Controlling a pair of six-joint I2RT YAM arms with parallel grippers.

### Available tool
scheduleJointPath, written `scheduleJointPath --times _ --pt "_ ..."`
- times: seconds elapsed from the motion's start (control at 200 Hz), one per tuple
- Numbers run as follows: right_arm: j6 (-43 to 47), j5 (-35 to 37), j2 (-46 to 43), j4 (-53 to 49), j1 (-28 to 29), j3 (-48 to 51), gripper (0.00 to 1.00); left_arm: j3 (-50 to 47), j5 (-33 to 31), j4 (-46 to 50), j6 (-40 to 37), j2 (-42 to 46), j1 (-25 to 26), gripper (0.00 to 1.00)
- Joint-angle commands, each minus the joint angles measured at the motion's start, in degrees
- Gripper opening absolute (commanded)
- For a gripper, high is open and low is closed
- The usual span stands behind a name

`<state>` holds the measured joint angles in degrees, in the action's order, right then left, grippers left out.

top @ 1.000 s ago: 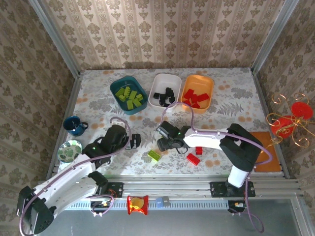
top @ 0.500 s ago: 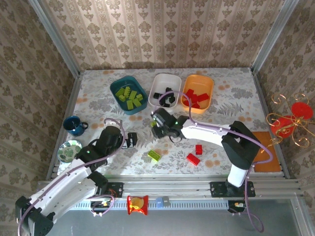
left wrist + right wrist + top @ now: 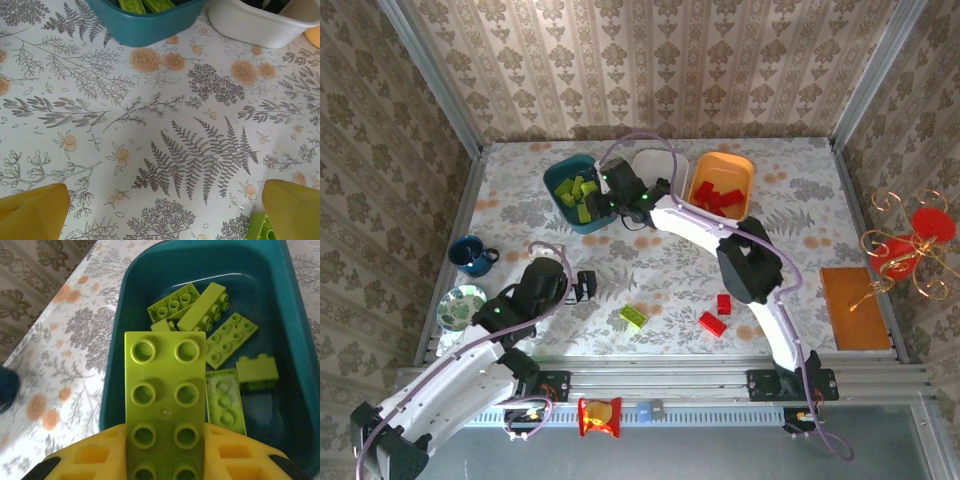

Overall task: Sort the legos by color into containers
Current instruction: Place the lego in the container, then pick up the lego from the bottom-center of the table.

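My right gripper (image 3: 165, 450) is shut on a lime-green studded lego (image 3: 165, 390), held between its yellow pads above the dark teal container (image 3: 112, 385). Several green legos (image 3: 232, 340) lie inside that tray. From above, the right gripper (image 3: 600, 203) reaches over the teal container (image 3: 560, 180), beside the white container (image 3: 670, 165) and the orange container (image 3: 732, 165) with red legos. My left gripper (image 3: 585, 287) stands open low over the table, nothing between its fingers (image 3: 30, 212). A green lego (image 3: 633, 316) and two red legos (image 3: 724, 304) (image 3: 712, 323) lie loose on the table.
A dark blue mug (image 3: 470, 255) and a small greenish bowl (image 3: 460, 305) stand at the left edge. An orange mat (image 3: 855, 305) and a red ornament on a gold wire stand (image 3: 910, 240) sit at the right. Patterned walls close in three sides.
My right gripper shut on the green lego at mid-table and carried it up and left to above the teal container. The left arm shifted slightly, still open.
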<state>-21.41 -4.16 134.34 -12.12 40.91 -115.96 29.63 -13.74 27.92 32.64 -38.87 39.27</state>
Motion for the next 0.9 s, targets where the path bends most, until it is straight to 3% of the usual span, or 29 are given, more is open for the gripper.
scheduleJointPath --times 0.0,0.045,0.13,0.185,0.29,0.39,0.66,0.895 --pt "-2.3 -2.3 4.1 -1.5 -0.5 -7.9 0.28 -1.0 0.7 1.2 1.2 0.7 -0.3 1.0" --pt "-2.5 -2.1 5.9 -3.0 -0.5 -11.0 0.36 -1.1 0.8 1.3 1.2 0.8 -0.4 1.0" --pt "-2.8 -1.4 8.3 -6.3 -0.5 -16.2 0.64 -1.3 1.1 1.2 1.4 0.9 -0.3 1.0" --pt "-3.0 -1.1 8.3 -7.0 -0.5 -17.0 0.71 -1.5 1.3 1.0 1.4 0.9 -0.3 1.0" --pt "-3.3 -0.6 5.3 -6.8 -0.5 -14.9 0.73 -1.7 1.6 0.7 1.4 0.9 -0.4 1.0" --pt "-3.7 0.0 -1.5 -3.7 -0.3 -6.6 0.73 -1.8 1.7 0.3 1.3 1.1 -0.4 1.0" --pt "-7.9 3.5 -26.9 4.9 0.7 31.1 0.74 -3.5 1.8 -3.4 1.3 0.5 -0.5 1.0" --pt "-12.6 8.4 -45.2 1.2 1.5 60.5 0.74 -4.7 3.0 -6.8 1.2 -1.9 -1.3 1.0"
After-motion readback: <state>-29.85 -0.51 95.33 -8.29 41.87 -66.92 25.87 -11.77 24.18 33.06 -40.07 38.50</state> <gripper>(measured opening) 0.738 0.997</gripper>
